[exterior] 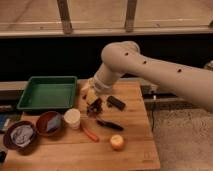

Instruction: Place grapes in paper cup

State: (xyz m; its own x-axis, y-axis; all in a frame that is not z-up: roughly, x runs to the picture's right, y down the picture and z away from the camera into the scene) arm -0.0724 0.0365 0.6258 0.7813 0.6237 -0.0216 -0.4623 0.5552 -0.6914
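Dark purple-maroon bunch of grapes (pixel 95 108): seen against light wooden table (pixel 135 150), toward middle of its rear half. Right at tip of two-finger gripper (pixel 93 100) on cream-coloured robot arm (pixel 150 67). Shows as dark clump just below and slightly right of gripper's pale end. Touching or merely close: cannot tell. Gripper clenched, released or grasping grapes: cannot tell either. Arm enters from right edge, thick bend above table's rear edge, wrist angled down and left.

Small white paper cup (pixel 72 118): upright, front-left of grapes, near but apart. Stands just right of brown-red round bowl (pixel 41 120), sides almost touching. Dark purple bowl (pixel 7 133) farther left, at table's front-left corner, with something pale and crumpled inside.

Green rectangular plastic tray (pixel 47 92): rear left of table, just left of gripper.

Black flat rectangular block (pixel 116 103): just right of grapes, apart.

Black-handled tool (pixel 109 124): lying flat, front-right of grapes, between grapes and round yellow-orange apple (pixel 117 143).

Orange elongated item (pixel 90 134): lying flat, in front of cup, left of apple.

Grapes outside cup.
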